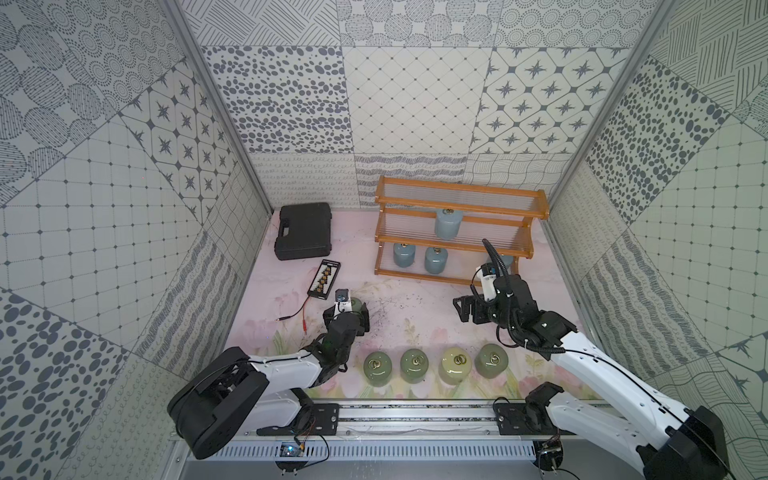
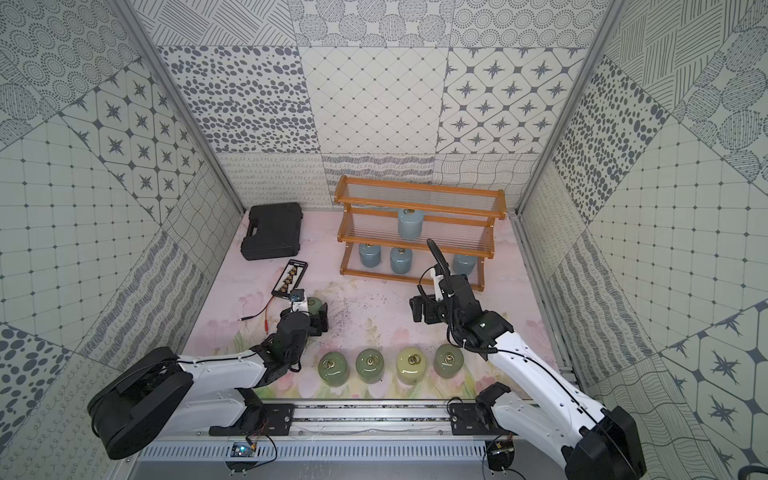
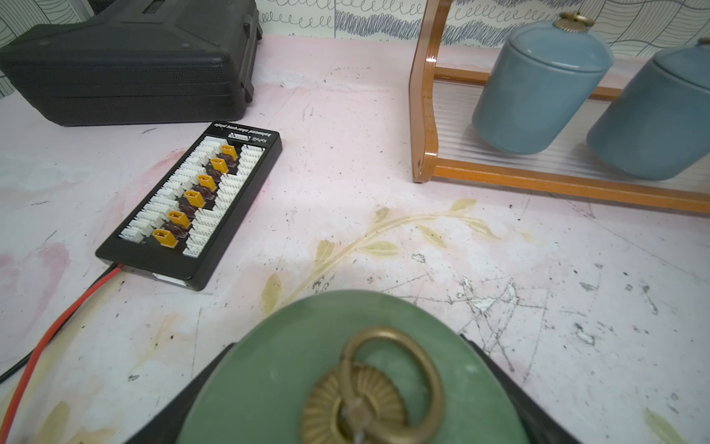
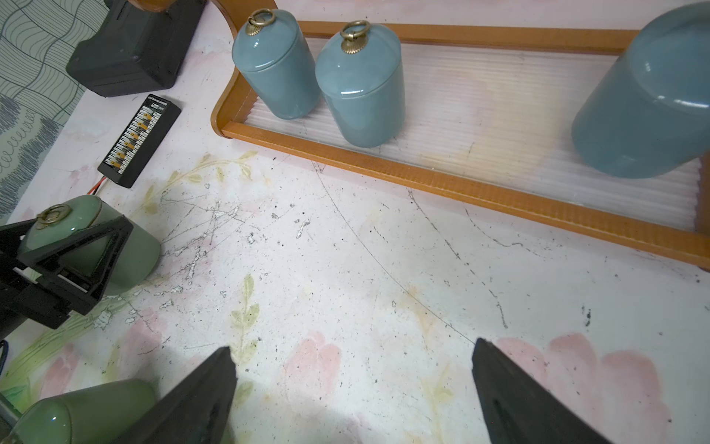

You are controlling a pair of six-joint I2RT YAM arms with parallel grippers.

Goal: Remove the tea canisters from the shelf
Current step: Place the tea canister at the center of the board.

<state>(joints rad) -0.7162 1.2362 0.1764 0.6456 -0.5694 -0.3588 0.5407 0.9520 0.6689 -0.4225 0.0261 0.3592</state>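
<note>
Canisters in pale blue [image 1: 434, 259] stand on the shelf [image 1: 440, 276]: three on its lowest tier, one on the middle. We see the left end effector [image 1: 350, 318] clamped around a sage canister [image 1: 356, 304] on the counter [image 1: 415, 307]; the right end effector [image 4: 351, 346] hangs open and empty before the shelf. Four more canisters [image 1: 413, 365] line the counter's near edge.

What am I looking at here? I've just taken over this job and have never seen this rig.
Two robot arms work over a tabletop. Two pictures look down from overhead; the other two come from a camera on each wrist. The left gripper is closed on a green canister, already off the shelf. The right gripper is open and empty. Four blue canisters are on the shelf: one on the middle tier, three on the bottom. In front stands a row of canisters, three green and a cream one. A black case and a charging board lie aside.
</note>
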